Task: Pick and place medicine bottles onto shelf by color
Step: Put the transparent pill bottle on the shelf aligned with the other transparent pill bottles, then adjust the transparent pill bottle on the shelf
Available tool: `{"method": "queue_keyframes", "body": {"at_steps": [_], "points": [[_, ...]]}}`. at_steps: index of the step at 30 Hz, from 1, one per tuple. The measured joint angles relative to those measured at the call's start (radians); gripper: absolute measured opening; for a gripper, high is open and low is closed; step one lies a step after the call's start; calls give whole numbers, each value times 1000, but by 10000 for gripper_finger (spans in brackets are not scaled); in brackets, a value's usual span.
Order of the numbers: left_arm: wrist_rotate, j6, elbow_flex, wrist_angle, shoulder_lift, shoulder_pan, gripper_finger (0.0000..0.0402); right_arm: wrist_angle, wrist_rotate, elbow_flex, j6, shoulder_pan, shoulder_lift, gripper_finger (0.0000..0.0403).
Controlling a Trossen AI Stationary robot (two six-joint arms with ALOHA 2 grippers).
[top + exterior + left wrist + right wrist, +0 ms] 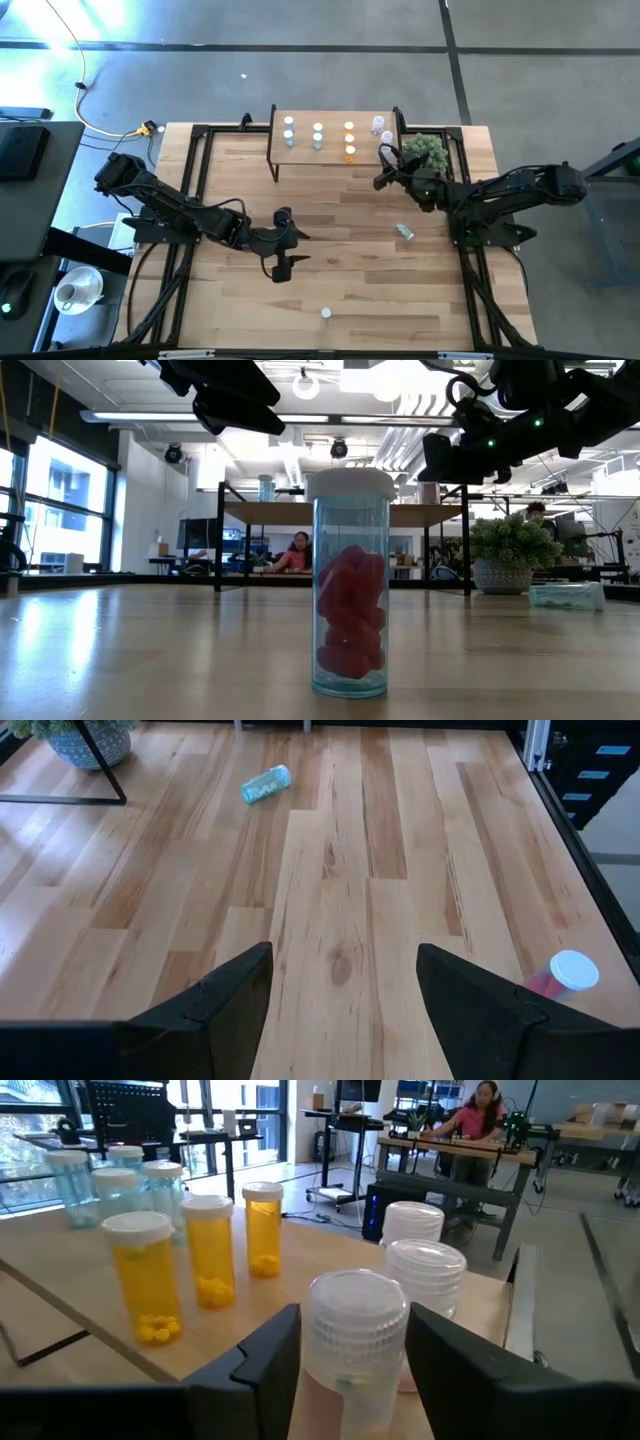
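The light-wood shelf (335, 140) stands at the table's far side and carries blue, green and orange bottles in rows, with three orange ones (208, 1245) and two clear ones (425, 1250) near my right gripper. My right gripper (385, 165) is at the shelf's right near corner, letting go of a clear white-capped bottle (355, 1335). My left gripper (290, 250) hangs open and empty over the table's middle (340, 990). A blue bottle with red pills (348, 585) stands on its base near the table's near edge. Another blue bottle (404, 231) lies on its side. My right gripper has the clear bottle's body just below the cap (345, 1380) between its two fingers, one on each side. The bottle stands upright, cap up. Its lower end lies below the picture's edge, so whether it rests on the shelf cannot be told.
A potted spiky plant (425, 150) stands just right of the shelf, close to my right arm. The shelf's black legs (274, 165) reach the table. A black frame runs along the table's edges. Bare planks lie between the two arms.
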Motion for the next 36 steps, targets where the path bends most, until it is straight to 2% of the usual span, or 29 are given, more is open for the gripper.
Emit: {"method": "queue_keyframes", "body": {"at_steps": [7,28,36], "points": [[0,0,0,0,0,0,239,14,4,-1,1,0,0,195],[0,0,0,-1,0,0,239,122,2,-3,-26,0,0,197],[5,0,0,-8,0,0,239,220,1,10,-124,0,-40,197]]}}
